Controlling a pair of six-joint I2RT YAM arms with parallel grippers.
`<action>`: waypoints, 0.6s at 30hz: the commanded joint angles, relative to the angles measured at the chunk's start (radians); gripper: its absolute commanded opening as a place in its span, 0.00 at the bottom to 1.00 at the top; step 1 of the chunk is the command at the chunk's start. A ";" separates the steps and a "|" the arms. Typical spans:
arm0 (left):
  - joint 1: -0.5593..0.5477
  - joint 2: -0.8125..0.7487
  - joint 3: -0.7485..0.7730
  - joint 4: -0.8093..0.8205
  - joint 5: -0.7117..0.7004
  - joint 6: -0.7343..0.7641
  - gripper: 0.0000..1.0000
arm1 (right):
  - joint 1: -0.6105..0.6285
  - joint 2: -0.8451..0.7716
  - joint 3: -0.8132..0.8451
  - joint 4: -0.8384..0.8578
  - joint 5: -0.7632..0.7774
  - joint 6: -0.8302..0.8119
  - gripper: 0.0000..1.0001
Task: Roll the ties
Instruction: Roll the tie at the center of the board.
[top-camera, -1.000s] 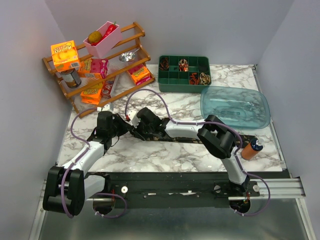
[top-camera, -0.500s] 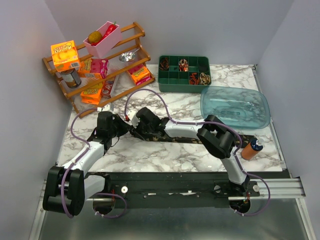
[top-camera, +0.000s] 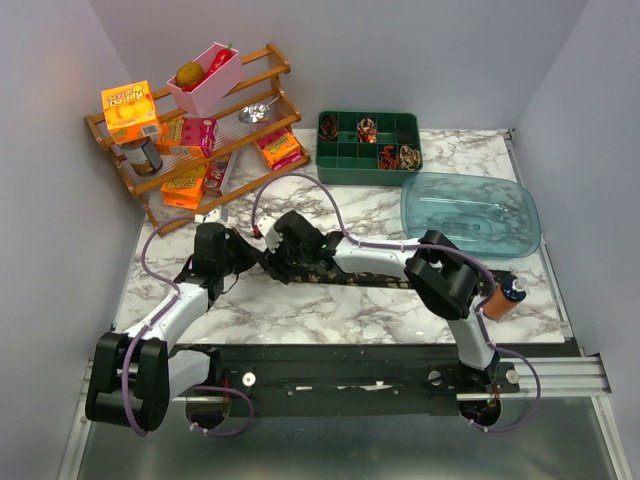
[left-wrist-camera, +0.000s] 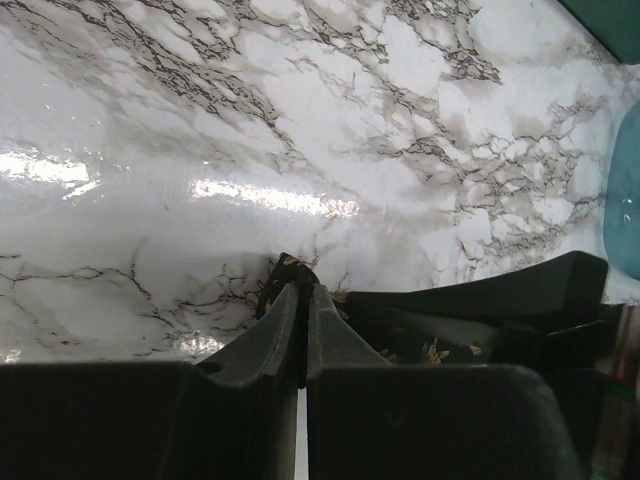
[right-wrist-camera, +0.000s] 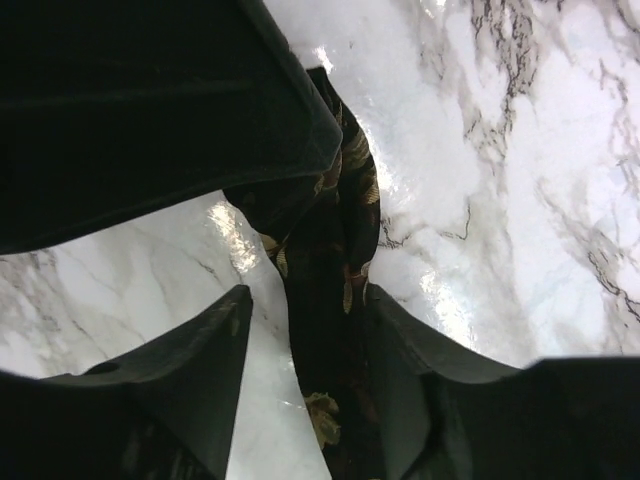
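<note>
A dark brown-black tie with small gold leaves (top-camera: 372, 280) lies flat along the table's middle, running rightward. My left gripper (top-camera: 252, 258) is at the tie's left end, shut on the tip of the fabric (left-wrist-camera: 285, 267), with its fingers (left-wrist-camera: 275, 330) pressed together low over the marble. My right gripper (top-camera: 278, 262) is just right of it, open, with the tie (right-wrist-camera: 335, 250) passing between its fingers (right-wrist-camera: 215, 340) close to the right one. The left gripper's black body (right-wrist-camera: 150, 100) fills the top of the right wrist view. Several small rolled ties (top-camera: 388, 157) sit in a green tray.
The green divided tray (top-camera: 340, 160) stands at the back centre. A clear blue lid (top-camera: 470, 212) lies at the right. An orange bottle (top-camera: 503, 298) stands near the right arm. A wooden rack (top-camera: 195, 150) with boxes and a pink bin fills the back left.
The right arm's elbow has swung slightly to the right and its gripper has risen a little, edging away from the left gripper. The left gripper stays shut on the tie's end.
</note>
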 joint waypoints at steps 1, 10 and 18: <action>-0.006 -0.010 0.005 -0.003 -0.008 0.018 0.03 | 0.007 -0.052 0.016 -0.013 -0.018 0.033 0.58; -0.006 -0.019 0.010 -0.007 -0.012 0.016 0.03 | 0.007 -0.015 0.018 0.036 -0.018 0.102 0.17; -0.006 -0.036 0.008 -0.001 0.001 0.010 0.03 | 0.007 0.065 0.052 0.035 -0.032 0.124 0.02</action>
